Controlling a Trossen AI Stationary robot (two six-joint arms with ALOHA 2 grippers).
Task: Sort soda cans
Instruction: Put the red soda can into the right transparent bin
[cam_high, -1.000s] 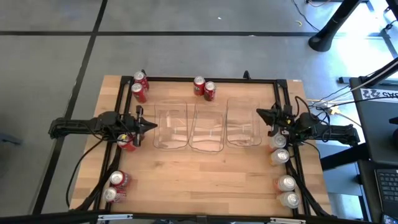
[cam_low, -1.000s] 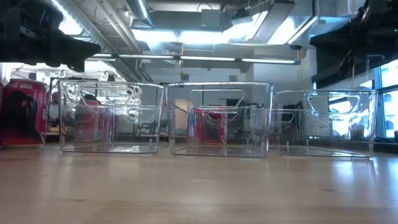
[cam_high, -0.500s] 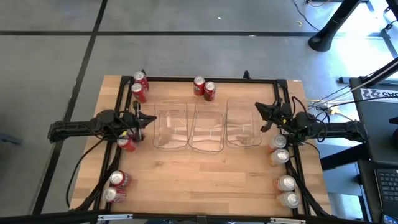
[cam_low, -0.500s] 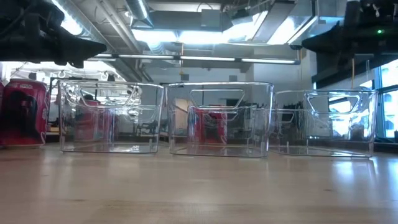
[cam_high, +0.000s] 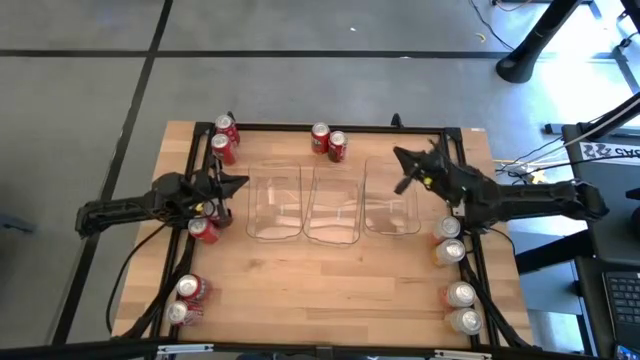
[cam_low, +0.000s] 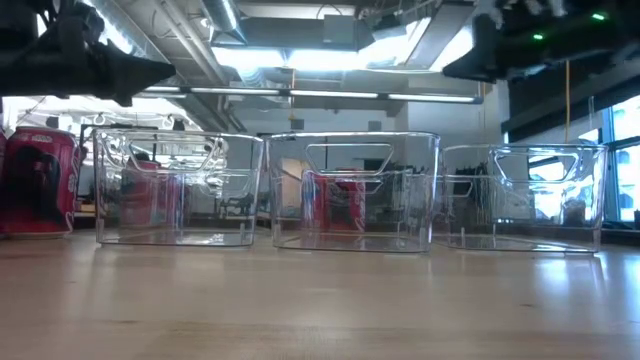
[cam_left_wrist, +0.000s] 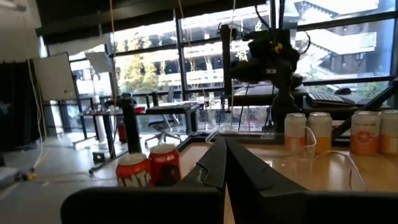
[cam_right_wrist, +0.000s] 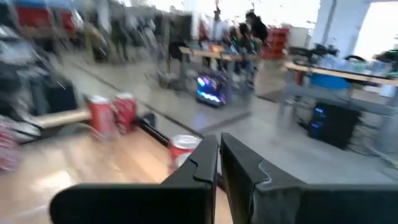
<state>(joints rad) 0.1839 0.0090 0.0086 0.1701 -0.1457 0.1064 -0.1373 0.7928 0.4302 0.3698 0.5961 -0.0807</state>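
Note:
Red soda cans stand in pairs at the far left corner, at the far middle and at the near left. Two more red cans stand by my left arm. Several pale cans line the right edge. My left gripper hovers shut, holding nothing, beside the left clear bin, its fingers pointing across the table. My right gripper hangs shut and bare above the far corner of the right bin, high in the low view.
Three clear plastic bins stand in a row across the table's middle. A black frame runs along the table's edges. Dark cables trail from both arms. The wood in front of the bins holds nothing.
My right gripper has risen and swung toward the table's far edge and left, out over the right bin's far corner, rolling as it went; it stays shut. My left gripper has swung a little toward the far edge, still shut. No can has moved.

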